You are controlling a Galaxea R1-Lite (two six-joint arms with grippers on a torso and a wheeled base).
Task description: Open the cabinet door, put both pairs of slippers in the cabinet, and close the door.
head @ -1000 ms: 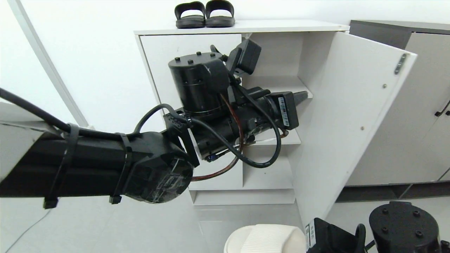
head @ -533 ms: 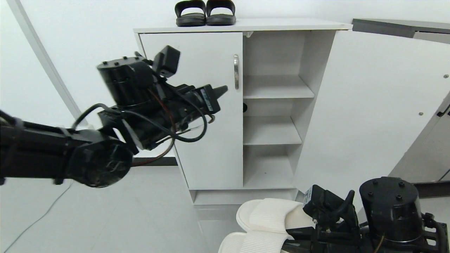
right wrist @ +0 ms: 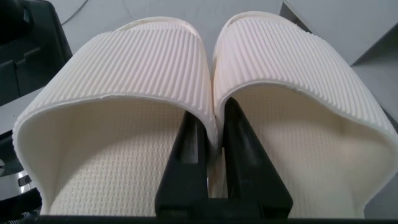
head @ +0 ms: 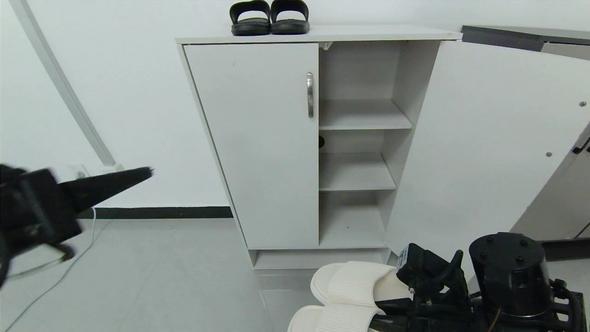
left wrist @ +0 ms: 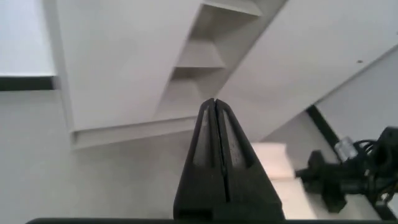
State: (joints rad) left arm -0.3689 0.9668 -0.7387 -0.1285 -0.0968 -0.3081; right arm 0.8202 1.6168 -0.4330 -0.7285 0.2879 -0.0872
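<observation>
White wall [head: 138, 92] and grey floor [head: 161, 276] are backing the cabinet [head: 258, 138], right door [head: 484, 152] standing open; the right gripper [right wrist: 214, 134] is pinching the white slippers [head: 355, 283] together low before it and should carry them level onto a shelf [head: 355, 173], the clenched, empty left gripper [left wrist: 214, 109] hanging clear.

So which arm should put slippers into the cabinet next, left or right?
Probably right. The right jaws are shut on the white slippers, low in front of the open shelves. The left jaws are shut on nothing, off to the side.
</observation>
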